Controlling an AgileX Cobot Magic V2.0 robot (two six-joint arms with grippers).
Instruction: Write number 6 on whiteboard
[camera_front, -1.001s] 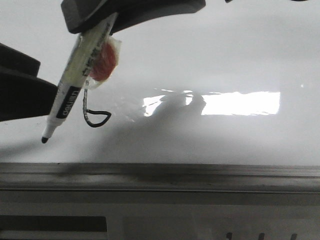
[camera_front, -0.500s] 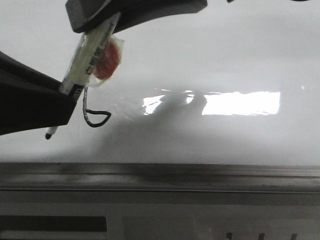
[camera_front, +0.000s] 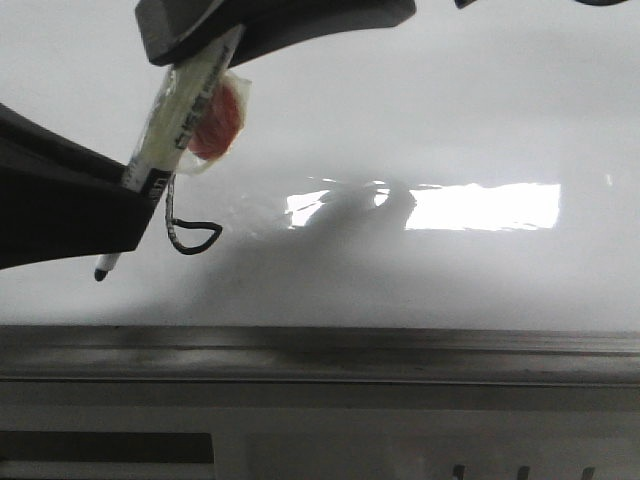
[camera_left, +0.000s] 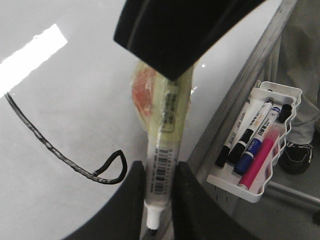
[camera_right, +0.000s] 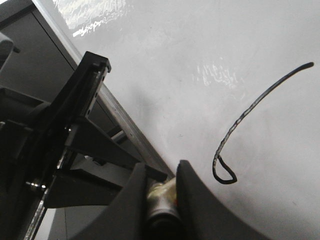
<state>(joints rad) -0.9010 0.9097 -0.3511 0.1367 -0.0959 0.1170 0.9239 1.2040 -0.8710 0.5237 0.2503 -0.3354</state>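
The marker (camera_left: 167, 115) is light, stiff and slick. Your right pincer (camera_right: 160, 172) clamps its rear. Your left pincer (camera_left: 159, 167) flanks the barcode, but I cannot tell if it is gripping. Hold mid-barrel.

We see a white tray (camera_left: 260, 180) of markers (camera_left: 250, 135) mounted beside the board's grey edge rail. Beyond it we see grey floor and a standing person's leg (camera_left: 302, 70) and shoe (camera_left: 295, 159).

The whiteboard (camera_front: 450, 120) is glossy and smooth, throwing back a bright glare, and its edge rail (camera_front: 320, 345) looks like dull brushed metal. The marker (camera_left: 165, 150) clamped in the matt black gripper (camera_left: 159, 197) has a shiny plastic barrel.
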